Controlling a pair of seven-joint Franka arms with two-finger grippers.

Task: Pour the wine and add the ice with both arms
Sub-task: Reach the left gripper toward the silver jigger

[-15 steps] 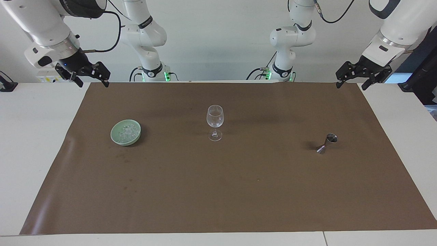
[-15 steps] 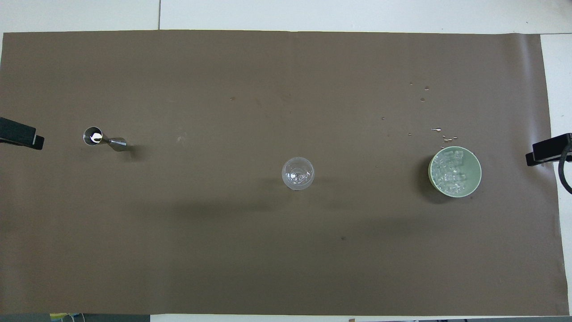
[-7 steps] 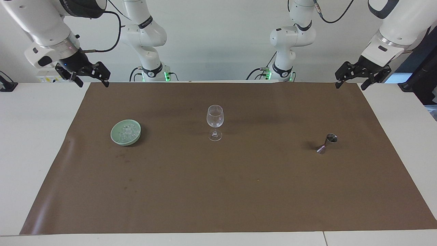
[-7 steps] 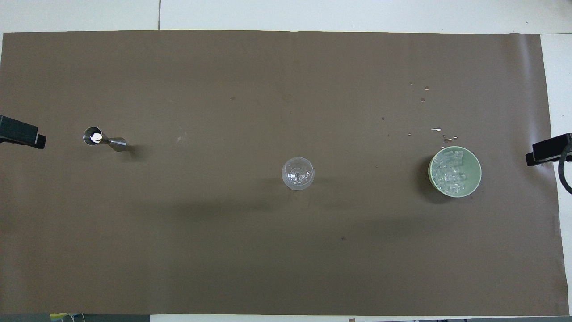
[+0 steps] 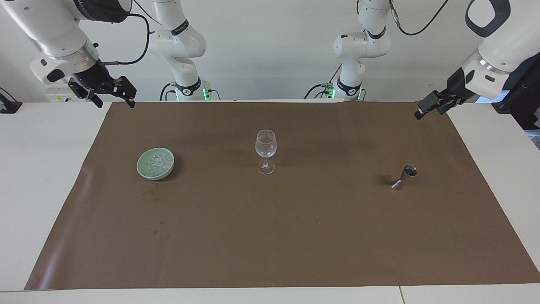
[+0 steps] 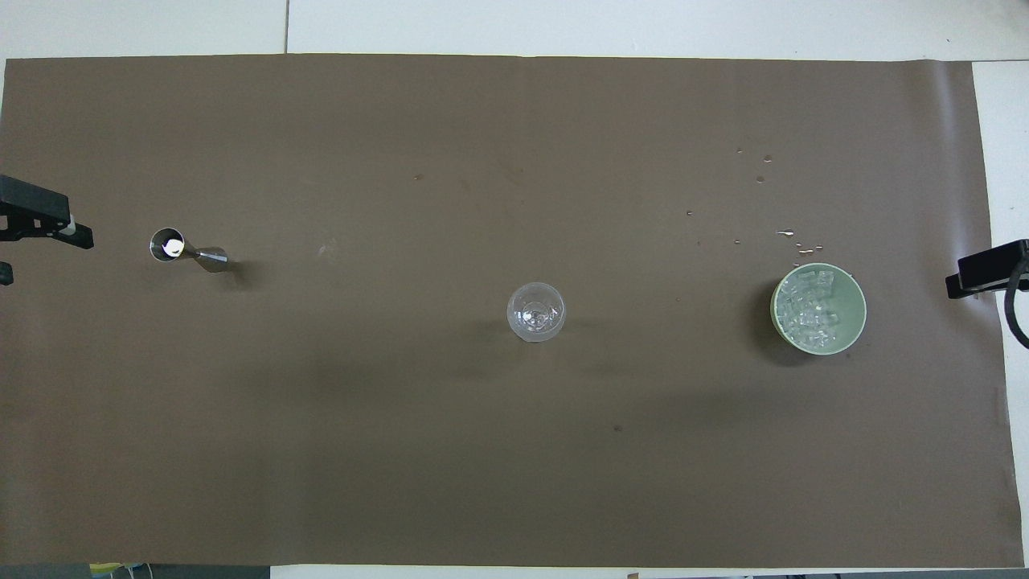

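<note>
The fingers [image 5: 128, 93] of the right gripper [image 5: 114, 102] are spread apart and grasp nothing. They hang in the air over the middle of the brown mat's edge at the right arm's end of the table [image 5: 42, 190]. The left gripper [image 5: 428, 107] hangs over the matching edge at the left arm's end, turned side-on, its fingers spread apart too.

Out from the right gripper's fingers and toward the middle of the mat sits a pale green bowl [image 5: 141, 169], and the ice [image 5: 157, 162] lies heaped inside it as small clear cubes. About midway between the two grippers a clear stemmed wine glass [image 5: 265, 145] stands upright, well apart from the bowl. Out from the left gripper stands a small metal jigger [image 5: 403, 177], its open cup facing up, well apart from the glass.

Just past the bowl, farther from the robots, a scatter of small wet droplets [image 6: 796, 237] dots the mat.
</note>
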